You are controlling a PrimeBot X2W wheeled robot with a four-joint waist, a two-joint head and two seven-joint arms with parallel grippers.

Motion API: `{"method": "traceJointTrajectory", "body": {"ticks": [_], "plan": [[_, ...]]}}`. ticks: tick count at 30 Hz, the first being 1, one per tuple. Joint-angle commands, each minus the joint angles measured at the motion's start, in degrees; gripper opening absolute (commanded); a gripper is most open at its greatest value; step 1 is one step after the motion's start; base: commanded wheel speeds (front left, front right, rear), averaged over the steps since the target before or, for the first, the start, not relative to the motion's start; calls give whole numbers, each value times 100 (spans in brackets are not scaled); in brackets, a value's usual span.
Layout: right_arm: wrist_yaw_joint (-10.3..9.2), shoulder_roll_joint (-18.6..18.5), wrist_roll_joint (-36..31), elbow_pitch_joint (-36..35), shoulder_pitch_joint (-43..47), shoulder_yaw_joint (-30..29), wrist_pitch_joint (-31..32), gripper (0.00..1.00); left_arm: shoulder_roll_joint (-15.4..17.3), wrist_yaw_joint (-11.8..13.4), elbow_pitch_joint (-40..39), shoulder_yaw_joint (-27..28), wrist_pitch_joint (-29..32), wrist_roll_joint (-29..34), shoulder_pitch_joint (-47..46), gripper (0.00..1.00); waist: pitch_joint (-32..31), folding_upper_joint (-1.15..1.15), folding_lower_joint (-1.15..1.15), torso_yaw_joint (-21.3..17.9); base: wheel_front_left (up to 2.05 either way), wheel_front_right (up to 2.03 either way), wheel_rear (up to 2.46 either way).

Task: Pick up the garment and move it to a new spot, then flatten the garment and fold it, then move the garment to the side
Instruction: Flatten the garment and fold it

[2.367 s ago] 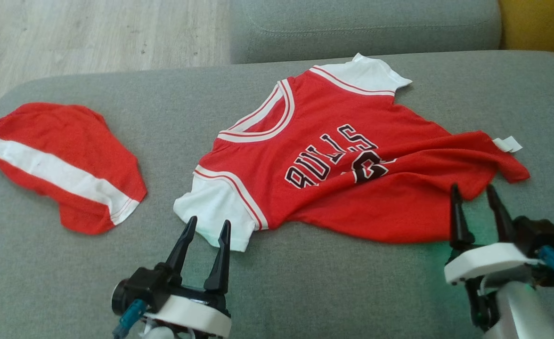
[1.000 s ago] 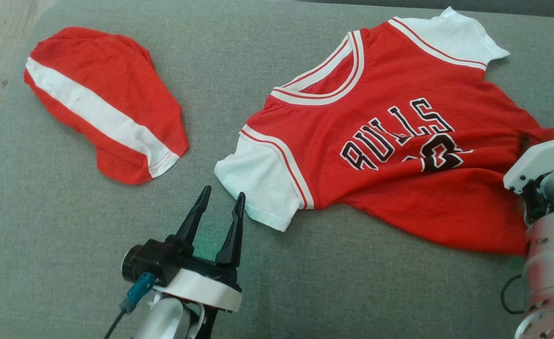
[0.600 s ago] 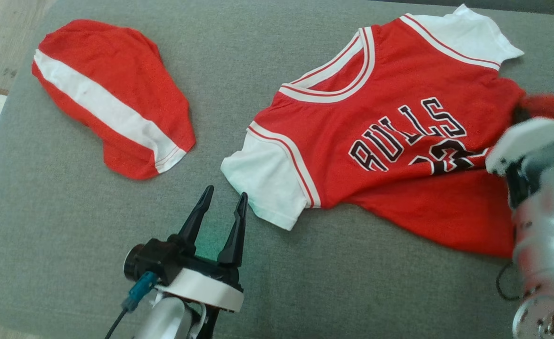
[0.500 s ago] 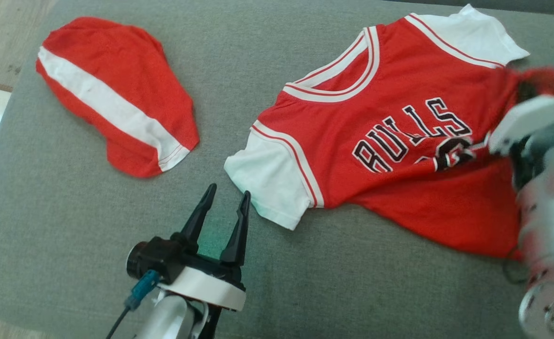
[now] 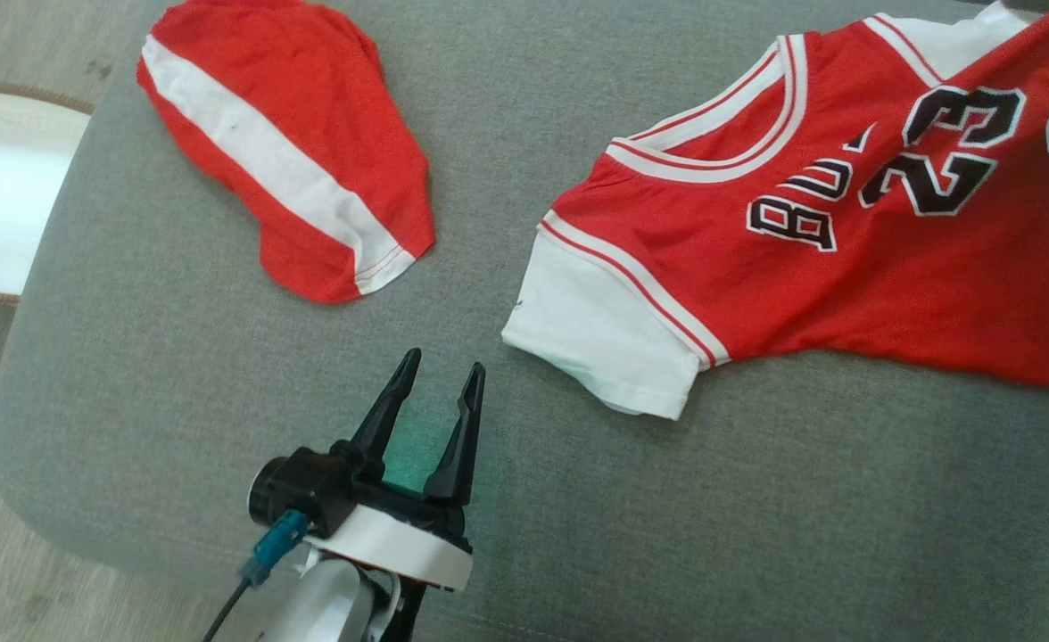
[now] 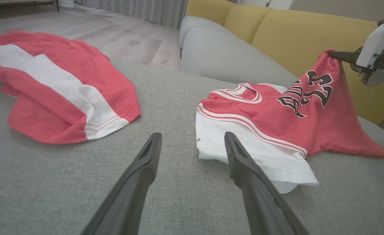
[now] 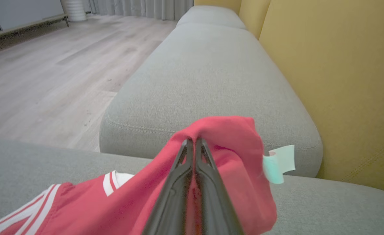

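**Pickup under way: jersey gripped, nothing folded yet.**
The right hand (image 7: 194, 141) is pinched tight on the jersey (image 5: 846, 259), raising its far end at 2 o'clock while one sleeve lies on the sofa cushion (image 5: 221, 383). The left hand (image 5: 442, 361) hovers wide and empty at 6 o'clock. Relocating, flattening and folding remain.

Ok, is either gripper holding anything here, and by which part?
The right gripper is shut on the red jersey, pinching bunched fabric beside its pale tag. The left gripper is open and empty.
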Motion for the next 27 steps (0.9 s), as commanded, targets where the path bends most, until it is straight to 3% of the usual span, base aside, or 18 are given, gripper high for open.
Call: {"method": "traceJointTrajectory", "body": {"ticks": [1, 10, 16, 21, 27], "plan": [[-4, 13, -75, -100, -184, 37, 69, 100, 12, 11, -170, 139, -56, -39, -204, 100, 26, 0, -1, 31, 0, 0, 0], [-4, 202, -307, 160, -1, -71, -306, 100, 12, 42, -185, 370, -56, 9, -211, 100, -231, 0, -1, -256, 0, 0, 0], [-4, 637, 36, 414, 279, 92, -1010, 100, 12, 51, -211, 729, -56, 154, -79, 100, -621, 0, -1, -802, 0, 0, 0], [-4, 976, 505, 260, 665, 333, -1160, 100, 12, 48, -245, 926, -56, 212, 31, 100, -871, 0, -1, -1175, 0, 0, 0], [-4, 1187, 1788, -1383, 2146, 1419, -1168, 100, 12, 48, -291, 1091, -56, 274, 209, 100, -1146, 0, -1, -1585, 0, 0, 0]]}}
